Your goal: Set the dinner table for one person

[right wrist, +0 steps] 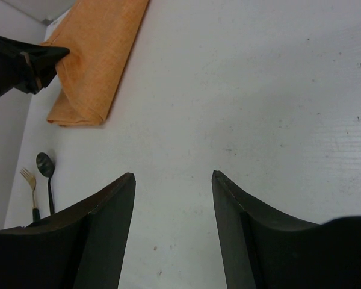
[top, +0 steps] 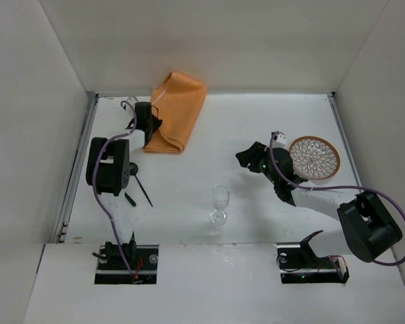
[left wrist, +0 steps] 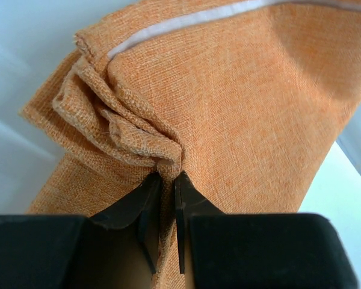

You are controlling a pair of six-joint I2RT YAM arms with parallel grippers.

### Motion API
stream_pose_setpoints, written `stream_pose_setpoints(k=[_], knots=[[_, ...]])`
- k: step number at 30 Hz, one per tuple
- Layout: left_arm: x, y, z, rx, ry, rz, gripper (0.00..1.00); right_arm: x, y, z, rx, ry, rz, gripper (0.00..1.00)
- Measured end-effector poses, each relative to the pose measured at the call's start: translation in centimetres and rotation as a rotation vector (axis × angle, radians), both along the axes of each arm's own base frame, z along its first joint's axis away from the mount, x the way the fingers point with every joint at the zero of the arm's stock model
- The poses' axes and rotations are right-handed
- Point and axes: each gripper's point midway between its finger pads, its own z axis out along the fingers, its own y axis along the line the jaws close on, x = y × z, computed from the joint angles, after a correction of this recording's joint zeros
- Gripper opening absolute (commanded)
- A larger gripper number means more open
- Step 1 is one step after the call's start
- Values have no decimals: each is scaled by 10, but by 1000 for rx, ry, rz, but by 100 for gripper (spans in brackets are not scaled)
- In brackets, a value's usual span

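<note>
- The left gripper is clenched on a bunched fold at the edge of the orange cloth.
- The cloth lies folded at the far left of the table and reaches the back wall.
- The step in hand looks like pulling the cloth into place.
- To do it well, lift until the fabric clears the tabletop and move slowly so the thin pinch does not slip. Steer clear of the spoon and fork nearby.
- The right gripper hovers with jaws spread, grasping nothing. It is left of the plate and beyond the glass.
- The table lies beneath both sets of jaws. The right jaws sit clear above its bare surface, and the cloth hides it under the left jaws.
</note>
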Motion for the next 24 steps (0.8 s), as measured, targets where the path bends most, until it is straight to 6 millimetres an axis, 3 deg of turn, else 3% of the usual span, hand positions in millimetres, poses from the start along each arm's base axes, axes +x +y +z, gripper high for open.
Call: stream_pose_setpoints(k=[5, 10, 14, 18, 21, 24], knots=[[-5, -59, 14, 32, -44, -129, 1, 3, -1, 5, 9, -23, -14, 60], [-20, -139, 54, 135, -169, -352, 1, 4, -7, 10, 19, -40, -46, 60], [-53, -221, 82, 227, -286, -609, 3, 4, -20, 12, 32, -46, -99, 60], [-101, -297, 88, 313, -360, -888, 5, 5, -43, 12, 45, -54, -193, 61], [-129, -341, 90, 353, -392, -1057, 6, 5, -62, 16, 51, -66, -272, 62], [-143, -375, 94, 360, -430, -1182, 9, 6, -79, 23, 65, -83, -344, 61]])
